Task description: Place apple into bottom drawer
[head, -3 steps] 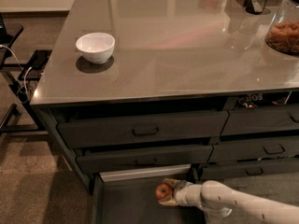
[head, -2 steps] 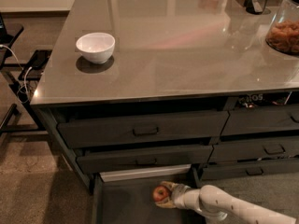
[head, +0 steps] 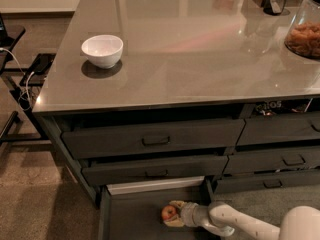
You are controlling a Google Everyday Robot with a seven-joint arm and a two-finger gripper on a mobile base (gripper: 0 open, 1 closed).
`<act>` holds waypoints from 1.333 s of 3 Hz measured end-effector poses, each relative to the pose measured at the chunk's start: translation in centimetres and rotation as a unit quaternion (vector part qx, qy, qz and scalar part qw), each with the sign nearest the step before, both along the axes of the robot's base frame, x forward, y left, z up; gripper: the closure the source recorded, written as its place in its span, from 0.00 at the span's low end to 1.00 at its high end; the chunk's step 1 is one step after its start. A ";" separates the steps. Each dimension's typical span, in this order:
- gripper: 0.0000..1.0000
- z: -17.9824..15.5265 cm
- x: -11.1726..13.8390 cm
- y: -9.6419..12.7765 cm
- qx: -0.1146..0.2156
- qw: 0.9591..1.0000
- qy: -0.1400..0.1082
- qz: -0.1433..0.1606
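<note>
The small red apple [head: 168, 213] with yellowish patches sits low inside the open bottom drawer [head: 131, 214], the wide dark drawer with a pale back rim. My gripper [head: 173, 213] reaches in from the lower right on a white arm. Its pale fingers [head: 176, 204] lie above and below the apple, closed around it. The apple is at or just above the drawer's dark floor; I cannot tell whether it touches.
Two dark handled drawer fronts [head: 156, 140] overhang the open drawer. A white bowl [head: 102, 50] stands on the grey countertop [head: 200, 49]. A glass jar [head: 305, 31] stands at the right edge. A black stand with cables [head: 20, 84] is at the left.
The gripper with the apple has moved left and down, deeper into the bottom drawer. The white arm now sits lower in the view.
</note>
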State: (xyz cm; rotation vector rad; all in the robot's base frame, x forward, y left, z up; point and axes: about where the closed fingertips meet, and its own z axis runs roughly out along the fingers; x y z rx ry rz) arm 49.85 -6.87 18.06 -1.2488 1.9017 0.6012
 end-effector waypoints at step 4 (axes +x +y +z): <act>0.64 -3.8 0.5 -0.2 0.005 0.999 0.046 -0.025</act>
